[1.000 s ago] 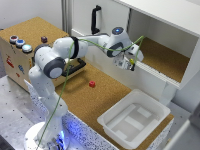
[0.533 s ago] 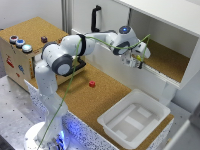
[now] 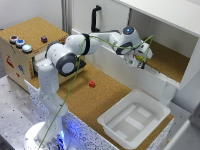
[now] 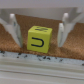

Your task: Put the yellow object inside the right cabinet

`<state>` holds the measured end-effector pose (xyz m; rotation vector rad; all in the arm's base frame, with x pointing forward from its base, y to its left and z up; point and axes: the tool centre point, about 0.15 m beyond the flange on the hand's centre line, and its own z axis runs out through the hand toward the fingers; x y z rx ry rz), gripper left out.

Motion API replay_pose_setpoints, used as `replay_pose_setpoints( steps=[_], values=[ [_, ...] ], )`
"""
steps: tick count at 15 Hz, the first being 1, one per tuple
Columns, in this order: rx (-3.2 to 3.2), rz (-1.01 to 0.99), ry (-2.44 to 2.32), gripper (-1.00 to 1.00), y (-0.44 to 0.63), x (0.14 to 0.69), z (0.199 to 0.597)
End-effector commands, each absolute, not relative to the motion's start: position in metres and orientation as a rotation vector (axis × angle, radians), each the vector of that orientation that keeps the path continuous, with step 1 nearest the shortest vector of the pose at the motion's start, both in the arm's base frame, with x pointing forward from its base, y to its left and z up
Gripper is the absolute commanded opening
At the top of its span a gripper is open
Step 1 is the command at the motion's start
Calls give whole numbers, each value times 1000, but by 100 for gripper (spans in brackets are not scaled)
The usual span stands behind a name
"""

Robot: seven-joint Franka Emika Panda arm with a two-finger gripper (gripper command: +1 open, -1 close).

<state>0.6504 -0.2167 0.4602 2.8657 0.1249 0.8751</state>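
The yellow object [image 4: 40, 39] is a small yellow cube with a black U mark. In the wrist view it rests on the cork floor between my two fingers [image 4: 15, 30], with a gap on each side. My gripper [image 4: 39, 31] is open around it. In the exterior view my gripper [image 3: 139, 58] reaches over the front lip of the right cabinet [image 3: 172, 62], low over its cork floor. The cube shows there only as a yellowish speck at the fingertips. The cabinet's white door with the black handle [image 3: 95, 19] stands open behind the arm.
A small red block [image 3: 92, 84] lies on the cork table. A white tray [image 3: 132, 120] sits at the front. A cork-topped wooden box [image 3: 22, 52] with buttons stands at the exterior view's left. The cabinet's white front lip [image 4: 40, 72] runs under the gripper.
My gripper has moved toward the exterior view's right.
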Motion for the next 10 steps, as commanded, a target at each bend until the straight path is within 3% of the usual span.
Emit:
replay_pose_setpoints(
  steps=[1, 10],
  values=[
    [2898, 965, 266, 100, -190, 655, 476],
    [2851, 936, 354, 100, -121, 536, 504]
  ],
)
